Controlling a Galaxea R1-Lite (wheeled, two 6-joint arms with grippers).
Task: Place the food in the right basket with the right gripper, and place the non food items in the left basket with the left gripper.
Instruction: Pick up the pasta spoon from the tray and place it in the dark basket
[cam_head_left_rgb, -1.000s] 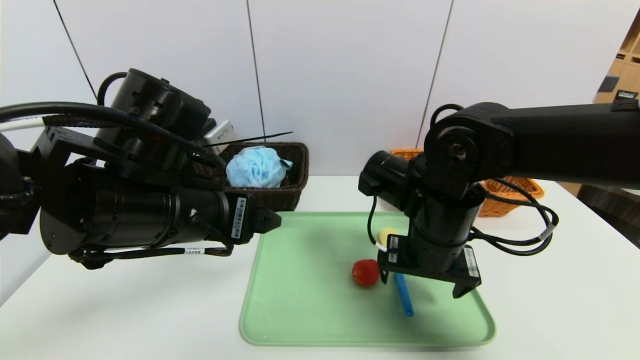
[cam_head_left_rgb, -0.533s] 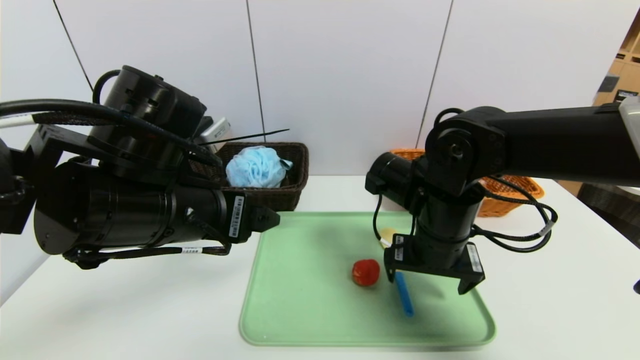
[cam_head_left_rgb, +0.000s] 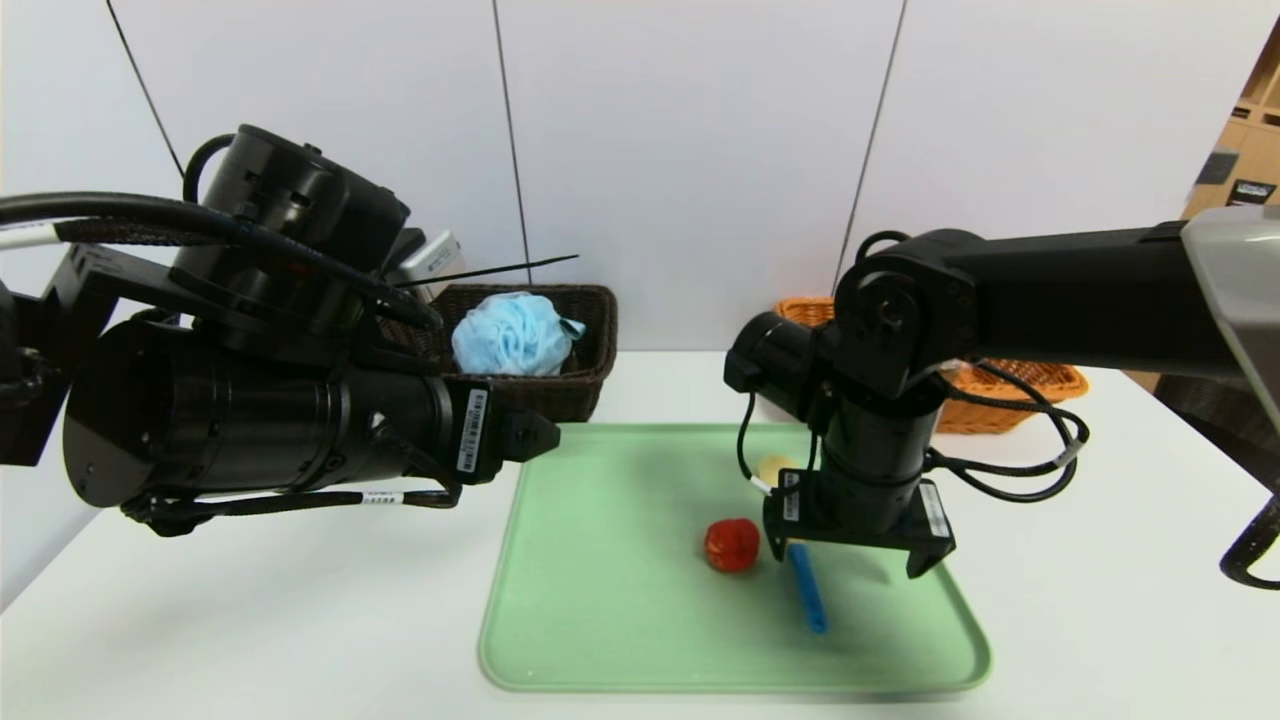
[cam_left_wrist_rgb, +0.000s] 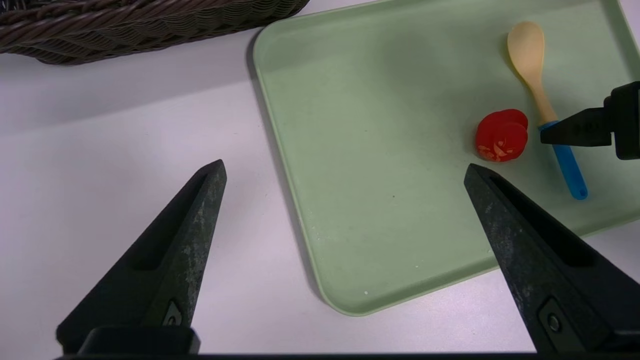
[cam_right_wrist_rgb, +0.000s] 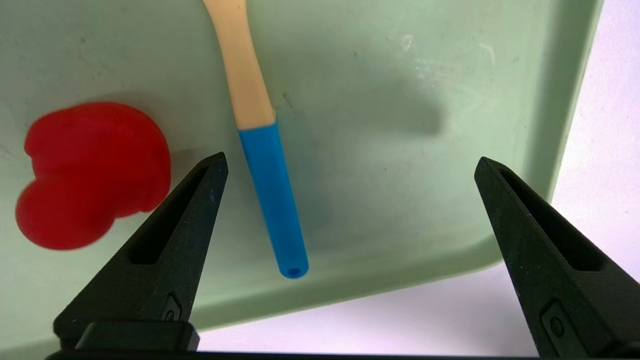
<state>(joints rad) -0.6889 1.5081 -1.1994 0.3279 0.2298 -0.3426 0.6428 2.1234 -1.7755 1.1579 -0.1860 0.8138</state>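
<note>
A red food piece (cam_head_left_rgb: 731, 545) (cam_left_wrist_rgb: 501, 136) (cam_right_wrist_rgb: 92, 172) lies on the green tray (cam_head_left_rgb: 600, 600). Beside it is a spoon with a blue handle (cam_head_left_rgb: 806, 590) (cam_left_wrist_rgb: 565, 160) (cam_right_wrist_rgb: 272, 200). My right gripper (cam_head_left_rgb: 845, 565) (cam_right_wrist_rgb: 350, 160) hangs open just above the tray, holding nothing. The blue handle lies under its gap, close to one finger, and the red piece lies outside that finger. My left gripper (cam_head_left_rgb: 545, 440) (cam_left_wrist_rgb: 344, 166) is open and empty, held above the table at the tray's left edge. The dark left basket (cam_head_left_rgb: 590, 380) holds a blue bath sponge (cam_head_left_rgb: 512, 335). The orange right basket (cam_head_left_rgb: 1020, 395) stands behind the right arm.
The tray's near rim (cam_right_wrist_rgb: 350, 295) lies just under the right gripper, with white table (cam_head_left_rgb: 1100, 620) beyond it. The left arm's bulky body (cam_head_left_rgb: 250, 430) hides the table's left part. A white wall closes the back.
The right gripper has shifted slightly left over the spoon handle, and its forearm has sunk a little. The left arm has barely moved. Both grippers stay open.
</note>
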